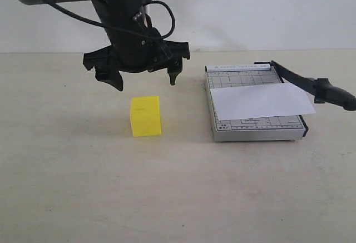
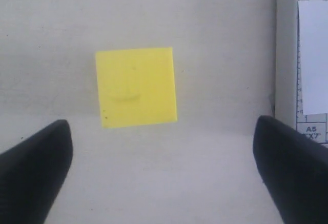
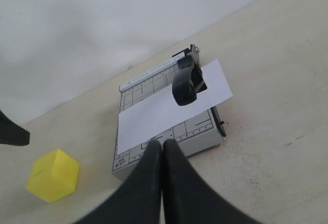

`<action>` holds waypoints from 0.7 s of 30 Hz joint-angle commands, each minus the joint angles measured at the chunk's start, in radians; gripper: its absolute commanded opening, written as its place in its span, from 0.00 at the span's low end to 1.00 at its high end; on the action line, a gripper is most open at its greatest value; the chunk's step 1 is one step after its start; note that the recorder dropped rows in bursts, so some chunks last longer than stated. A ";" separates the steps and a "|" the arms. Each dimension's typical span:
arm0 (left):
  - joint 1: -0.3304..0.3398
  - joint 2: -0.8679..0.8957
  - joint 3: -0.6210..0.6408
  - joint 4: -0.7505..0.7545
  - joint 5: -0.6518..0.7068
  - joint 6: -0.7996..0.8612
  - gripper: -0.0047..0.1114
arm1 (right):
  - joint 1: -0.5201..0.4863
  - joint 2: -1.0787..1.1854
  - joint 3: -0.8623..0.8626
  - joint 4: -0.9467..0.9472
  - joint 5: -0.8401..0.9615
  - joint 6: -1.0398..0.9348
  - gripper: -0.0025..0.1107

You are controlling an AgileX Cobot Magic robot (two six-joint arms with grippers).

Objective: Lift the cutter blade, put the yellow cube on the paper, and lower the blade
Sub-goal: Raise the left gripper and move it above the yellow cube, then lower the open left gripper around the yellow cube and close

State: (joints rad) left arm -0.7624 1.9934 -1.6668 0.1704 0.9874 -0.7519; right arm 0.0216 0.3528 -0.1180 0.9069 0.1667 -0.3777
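Exterior view: the black left gripper [image 1: 146, 82] hangs above the bright yellow cube [image 1: 146, 116], jaws spread wide, empty; the cube sits on the beige table [image 1: 83, 187], left of the grey trimmer board [image 1: 256, 130]; the white paper sheet [image 1: 261, 101] lies across it; the long black cutter blade [image 1: 303, 80] tilts upward.

Left wrist view: the cube lies clear of both fingers [image 2: 36, 172].

Right wrist view: the right gripper [image 3: 163, 144] is pinched closed, empty.

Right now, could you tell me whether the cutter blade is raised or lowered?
Raised: the cutter blade slants up from its hinge, handle above the paper.
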 commanded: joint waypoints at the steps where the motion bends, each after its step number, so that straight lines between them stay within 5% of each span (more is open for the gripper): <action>1: -0.001 0.032 0.005 0.009 -0.002 -0.010 0.82 | 0.027 -0.003 0.002 -0.002 0.020 0.005 0.02; 21: -0.001 0.141 0.005 0.039 -0.023 -0.003 0.82 | 0.041 -0.003 0.002 -0.002 -0.006 0.005 0.02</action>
State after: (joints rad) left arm -0.7624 2.1280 -1.6668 0.2034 0.9740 -0.7538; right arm 0.0608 0.3528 -0.1180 0.9069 0.1716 -0.3688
